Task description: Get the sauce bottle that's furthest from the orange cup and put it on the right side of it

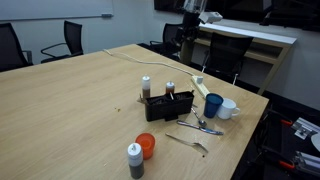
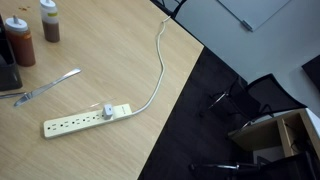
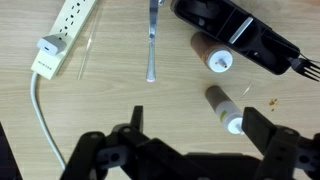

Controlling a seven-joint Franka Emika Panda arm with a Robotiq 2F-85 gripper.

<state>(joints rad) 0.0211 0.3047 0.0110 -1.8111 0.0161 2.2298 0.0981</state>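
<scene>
Two bottles beside the black box point(image 3: 240, 35): sauce bottle point(image 3: 226, 110) stands farther from the box than the other bottle point(image 3: 213, 55), upright on the desk point(image 3: 120, 120), orange cup point(image 1: 147, 145) across the box. Hand point(image 3: 192, 128) spread, empty, above. Likely light, rigid, slick, tippy; pinch mid-body under cap

The sauce bottle point(image 1: 170, 91) is small and slim, with a dark brownish body and a pale top; it stands upright toward the middle of the table point(image 1: 60, 110) in an exterior view. The orange cup point(image 1: 147, 146) is squat, round and bright orange; it sits upright near the table's near edge, well apart from the bottle and shorter than it.
</scene>
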